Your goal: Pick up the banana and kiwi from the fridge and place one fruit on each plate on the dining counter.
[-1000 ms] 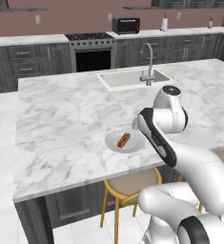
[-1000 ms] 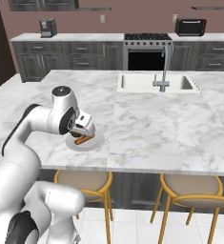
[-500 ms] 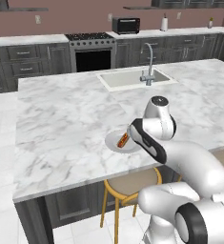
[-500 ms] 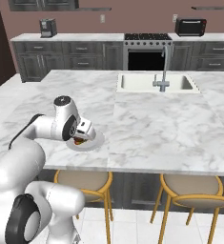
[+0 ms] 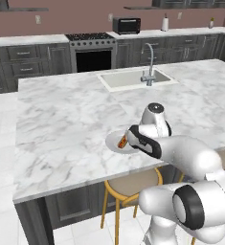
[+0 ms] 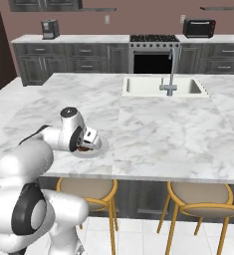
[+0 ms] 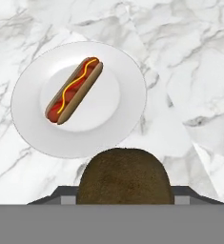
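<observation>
I've lowered my hand (image 7: 124, 200) toward the plate (image 7: 127, 76) at upper left, clenched on the kiwi (image 7: 124, 176). Kiwi not yet placed; banana still to come.

Back wall: dark cabinets under a pale counter, with a stove (image 5: 90, 37) and black oven door (image 6: 151, 63) set among them. A toaster oven (image 5: 126, 24) stands on the counter right of the stove. A coffee machine (image 6: 50, 29) stands at the far left of that counter. A paper-towel roll (image 5: 165, 22) stands upright further right. An outlet (image 5: 38, 19) is on the mauve wall. White tiled floor (image 5: 1, 220).
</observation>
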Motion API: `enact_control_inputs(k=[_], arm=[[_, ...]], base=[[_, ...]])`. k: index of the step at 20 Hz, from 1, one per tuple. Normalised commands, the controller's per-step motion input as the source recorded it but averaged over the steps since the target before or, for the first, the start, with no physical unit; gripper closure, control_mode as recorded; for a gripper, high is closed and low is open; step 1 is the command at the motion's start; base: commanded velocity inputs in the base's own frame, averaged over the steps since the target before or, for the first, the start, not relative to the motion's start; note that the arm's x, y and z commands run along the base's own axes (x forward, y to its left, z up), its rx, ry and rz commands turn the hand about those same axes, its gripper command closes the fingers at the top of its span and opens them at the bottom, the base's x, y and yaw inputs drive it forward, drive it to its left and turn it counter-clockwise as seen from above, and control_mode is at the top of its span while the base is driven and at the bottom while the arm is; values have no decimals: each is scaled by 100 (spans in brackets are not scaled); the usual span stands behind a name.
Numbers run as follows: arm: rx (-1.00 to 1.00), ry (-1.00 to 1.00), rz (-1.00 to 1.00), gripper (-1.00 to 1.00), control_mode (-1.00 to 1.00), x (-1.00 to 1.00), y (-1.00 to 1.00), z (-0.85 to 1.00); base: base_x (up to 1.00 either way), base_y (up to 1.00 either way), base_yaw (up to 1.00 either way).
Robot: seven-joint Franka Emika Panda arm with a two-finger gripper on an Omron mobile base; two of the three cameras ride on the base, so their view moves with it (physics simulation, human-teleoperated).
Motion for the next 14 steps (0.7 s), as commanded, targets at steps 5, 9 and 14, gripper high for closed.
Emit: enact_control_inputs(k=[5,9,14], arm=[[0,0,0,100,-100,36,4,-19],[0,0,0,100,-100,37,5,-22],[0,0,0,100,-100,34,5,-26]], base=[[0,0,0],[0,0,0],[0,0,0]])
